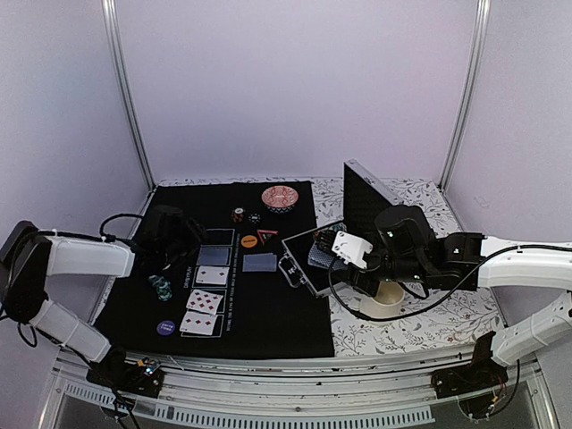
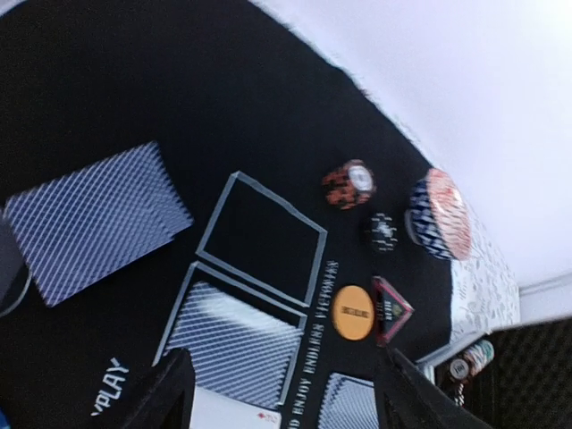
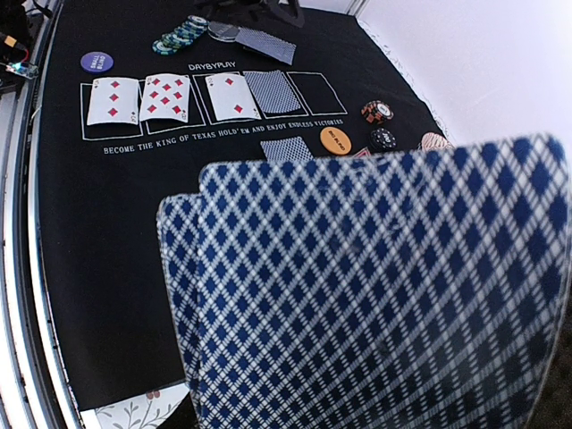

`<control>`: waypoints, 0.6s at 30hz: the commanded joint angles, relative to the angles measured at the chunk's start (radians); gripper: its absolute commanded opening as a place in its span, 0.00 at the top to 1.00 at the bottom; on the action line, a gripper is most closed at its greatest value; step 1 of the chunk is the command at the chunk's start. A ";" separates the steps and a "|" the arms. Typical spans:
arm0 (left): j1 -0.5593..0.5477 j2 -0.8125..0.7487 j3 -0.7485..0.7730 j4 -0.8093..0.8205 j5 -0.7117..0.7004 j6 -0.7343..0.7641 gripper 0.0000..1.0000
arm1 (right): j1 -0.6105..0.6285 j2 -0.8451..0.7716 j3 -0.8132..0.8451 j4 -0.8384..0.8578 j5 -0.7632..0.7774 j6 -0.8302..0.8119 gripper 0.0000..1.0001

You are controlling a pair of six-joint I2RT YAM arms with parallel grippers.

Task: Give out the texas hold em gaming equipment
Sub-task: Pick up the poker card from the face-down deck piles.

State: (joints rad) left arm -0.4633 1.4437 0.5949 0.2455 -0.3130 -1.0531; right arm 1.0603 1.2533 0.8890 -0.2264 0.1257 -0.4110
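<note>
My right end effector (image 1: 326, 257) grips playing cards (image 3: 375, 295). Only its wrist view shows them fanned, long axis crosswise. My left end effector (image 2: 286, 380) stands open.

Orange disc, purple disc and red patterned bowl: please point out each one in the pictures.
orange disc (image 2: 352, 312), left wrist view, centre of its face
purple disc (image 3: 96, 62), right wrist view, centre of its face
red patterned bowl (image 1: 280, 208), top external view, its near wall

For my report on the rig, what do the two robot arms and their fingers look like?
The left arm and right arm have white tubular links, black joints and loose black cables. The left fingers are black. A white box sits at the right wrist.
</note>
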 commanded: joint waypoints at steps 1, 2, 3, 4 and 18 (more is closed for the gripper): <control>-0.112 -0.122 0.131 -0.004 0.005 0.364 0.26 | 0.007 -0.002 0.027 -0.007 0.014 -0.001 0.59; -0.139 -0.133 0.165 0.008 0.076 0.450 0.22 | 0.009 0.003 0.031 -0.007 0.012 -0.003 0.59; -0.162 -0.135 0.212 0.014 0.177 0.526 0.17 | 0.010 0.005 0.035 -0.004 0.010 -0.003 0.59; -0.178 -0.131 0.249 0.006 0.288 0.585 0.14 | 0.011 0.007 0.037 0.000 0.008 -0.005 0.59; -0.462 -0.029 0.411 -0.210 0.817 1.070 0.02 | 0.028 0.039 0.060 0.035 -0.044 -0.006 0.59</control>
State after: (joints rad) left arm -0.8871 1.3594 0.9497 0.1459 0.4767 -0.1432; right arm 1.0775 1.2816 0.9134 -0.2241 0.1089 -0.4187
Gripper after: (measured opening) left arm 0.981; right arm 0.416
